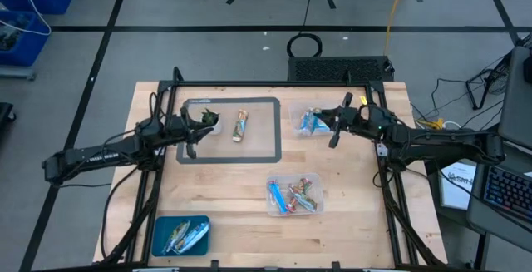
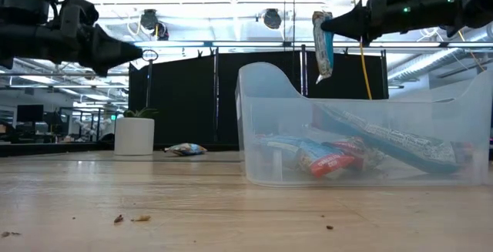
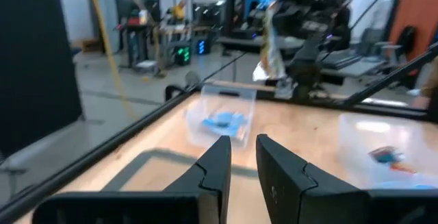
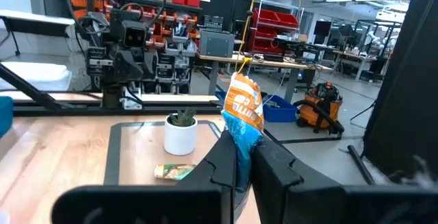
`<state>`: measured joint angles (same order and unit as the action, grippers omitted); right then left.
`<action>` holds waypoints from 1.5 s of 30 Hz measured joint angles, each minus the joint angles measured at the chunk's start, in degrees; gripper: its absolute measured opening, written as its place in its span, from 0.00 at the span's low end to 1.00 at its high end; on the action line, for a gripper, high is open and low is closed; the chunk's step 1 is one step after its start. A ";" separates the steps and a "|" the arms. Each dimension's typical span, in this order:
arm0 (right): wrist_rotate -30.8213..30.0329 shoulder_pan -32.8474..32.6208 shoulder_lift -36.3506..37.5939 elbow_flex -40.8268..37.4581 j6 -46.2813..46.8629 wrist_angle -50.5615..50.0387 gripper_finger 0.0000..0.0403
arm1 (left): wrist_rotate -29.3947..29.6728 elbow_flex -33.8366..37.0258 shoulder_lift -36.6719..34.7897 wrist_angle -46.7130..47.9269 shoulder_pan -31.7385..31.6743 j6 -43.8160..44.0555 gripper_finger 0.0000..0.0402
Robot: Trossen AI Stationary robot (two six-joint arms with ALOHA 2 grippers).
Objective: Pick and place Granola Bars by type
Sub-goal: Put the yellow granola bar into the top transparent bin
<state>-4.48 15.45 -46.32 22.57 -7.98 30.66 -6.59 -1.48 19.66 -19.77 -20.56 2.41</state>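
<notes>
right fingers pinch a bar over the far bin

right fingers (image 4: 263, 166) are pressed on a blue-and-orange bar (image 4: 243, 114) that stands up between them. left fingers (image 3: 215, 166) show a narrow gap with nothing in it.

high view: the landmark is the grey mat (image 1: 230, 131) on the table (image 1: 241, 197). the left gripper (image 1: 196, 128) hangs at the mat's left part, beside the white cup (image 1: 209, 121). one bar (image 1: 239, 126) lies on the mat near its middle. right of the mat, the right gripper (image 1: 335, 126) is over a clear bin (image 1: 309, 122) holding blue bars. another clear bin (image 1: 294, 195), near side and right of the mat, holds mixed bars. a blue tray (image 1: 181, 234), near side and left of the mat, holds silvery bars.

low view: the pinched bar hangs from the right gripper, high above the table. the near bin's bars lie in a heap.

left wrist view: the far bin lies ahead, the right arm beyond it.

right wrist view: the cup and the lone bar sit on the mat.
</notes>
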 joint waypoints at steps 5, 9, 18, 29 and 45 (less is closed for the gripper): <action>-2.01 0.28 0.10 0.00 -0.64 -0.75 0.05 | 3.53 0.00 -1.49 3.53 0.00 0.09 0.19; -1.64 1.44 0.10 0.00 -0.55 -0.94 0.05 | 5.73 0.00 -2.88 5.24 0.00 -0.39 0.19; -1.46 2.64 0.10 0.00 0.04 -0.95 0.05 | 7.78 0.00 -7.10 11.34 0.00 -0.56 0.19; -1.45 2.64 0.10 0.00 -0.23 -2.60 0.05 | 8.13 0.00 -11.38 16.53 0.07 -0.39 0.19; -1.43 8.25 -1.50 0.00 0.96 -6.76 0.05 | 7.13 0.00 -11.80 17.91 0.07 -0.59 0.19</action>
<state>-5.91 23.70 -47.82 22.57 -7.02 23.90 0.54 -1.48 7.86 -1.87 -20.49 1.83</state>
